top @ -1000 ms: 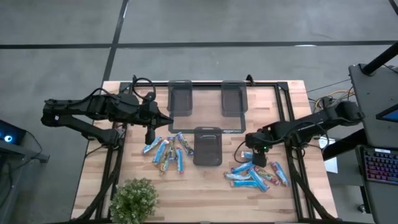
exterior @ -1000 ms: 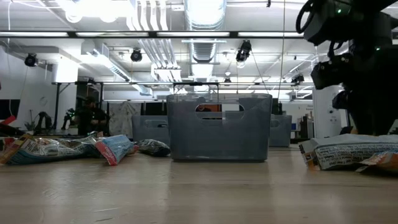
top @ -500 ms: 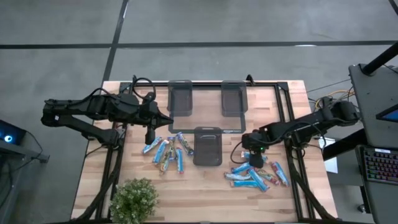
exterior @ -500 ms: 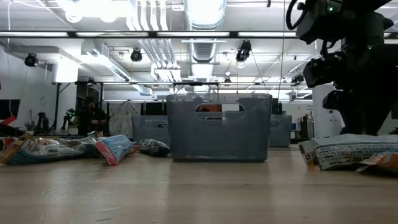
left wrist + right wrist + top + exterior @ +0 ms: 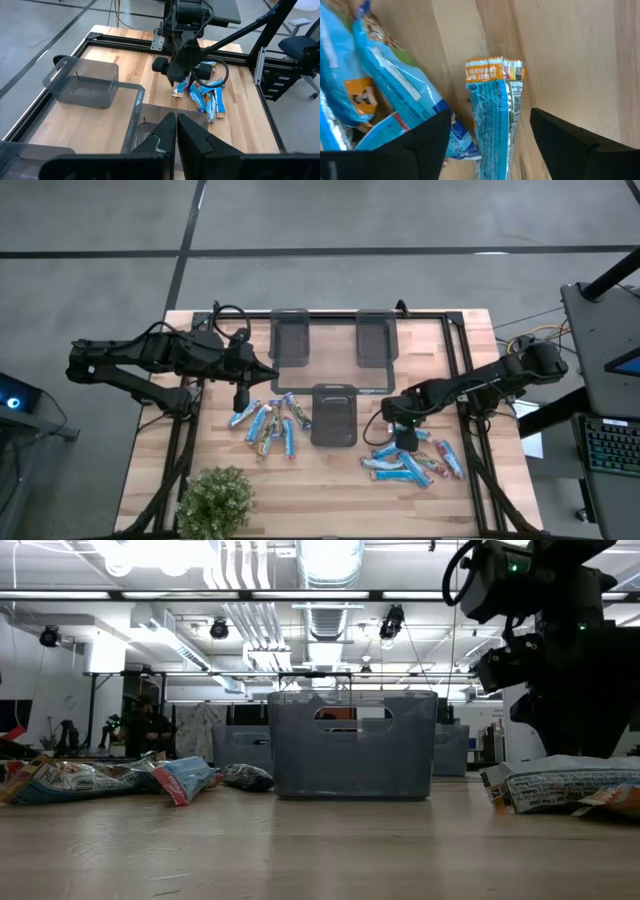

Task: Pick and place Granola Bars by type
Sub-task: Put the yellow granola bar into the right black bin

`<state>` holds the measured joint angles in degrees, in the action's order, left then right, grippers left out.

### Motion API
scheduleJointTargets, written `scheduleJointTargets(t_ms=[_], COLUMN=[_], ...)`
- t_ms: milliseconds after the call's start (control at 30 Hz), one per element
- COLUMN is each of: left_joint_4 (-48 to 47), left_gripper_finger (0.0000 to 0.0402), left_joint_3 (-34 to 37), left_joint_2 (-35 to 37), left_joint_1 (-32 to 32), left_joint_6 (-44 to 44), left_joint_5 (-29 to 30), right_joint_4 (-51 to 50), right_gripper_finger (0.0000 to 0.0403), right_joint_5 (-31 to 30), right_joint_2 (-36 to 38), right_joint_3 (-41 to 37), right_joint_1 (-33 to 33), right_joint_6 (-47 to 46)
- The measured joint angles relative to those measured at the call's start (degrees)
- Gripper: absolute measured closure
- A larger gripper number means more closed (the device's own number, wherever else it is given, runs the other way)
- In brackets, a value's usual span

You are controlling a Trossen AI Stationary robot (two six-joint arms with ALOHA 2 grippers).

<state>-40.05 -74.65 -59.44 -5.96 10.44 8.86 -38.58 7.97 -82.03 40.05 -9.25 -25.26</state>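
The granola bars lie in two heaps on the table: a left heap (image 5: 268, 422) and a right heap (image 5: 415, 460), seen in the low view as a left heap (image 5: 100, 778) and a right heap (image 5: 565, 785). My right gripper (image 5: 404, 434) is low over the right heap's far edge, open. In the right wrist view its fingers (image 5: 492, 150) stand on either side of a light-blue bar with an orange end (image 5: 495, 110), which lies flat on the wood. My left gripper (image 5: 270, 372) waits, shut (image 5: 176, 120), above the table beside the far-left tray.
Three dark grey trays stand on the table: far left (image 5: 290, 340), far right (image 5: 375, 340) and near centre (image 5: 335, 415), the last between the two heaps (image 5: 352, 745). A potted plant (image 5: 215, 500) sits at the near left corner. Black frame rails (image 5: 460, 350) border the table.
My right gripper has moved a short way toward the table's left, along the far edge of the right heap, staying low. The bars and trays have kept their places.
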Motion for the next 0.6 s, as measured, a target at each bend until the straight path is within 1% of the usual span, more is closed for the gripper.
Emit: scheduleJointTargets(t_ms=[233, 600], left_joint_4=[-0.4, -2.5], left_gripper_finger=[0.0401, 0.0401], left_joint_3=[0.0, 0.0], left_joint_2=[0.0, 0.0], left_joint_1=[0.0, 0.0], left_joint_6=[-0.1, -0.2], left_joint_5=[0.0, 0.0], right_joint_4=[0.0, 0.0], right_gripper_finger=[0.0117, 0.0135], right_joint_5=[0.0, -0.3], right_joint_2=[-1.6, -4.1], right_joint_3=[0.0, 0.2], right_joint_1=[0.0, 0.0], right_joint_6=[-0.1, -1.1])
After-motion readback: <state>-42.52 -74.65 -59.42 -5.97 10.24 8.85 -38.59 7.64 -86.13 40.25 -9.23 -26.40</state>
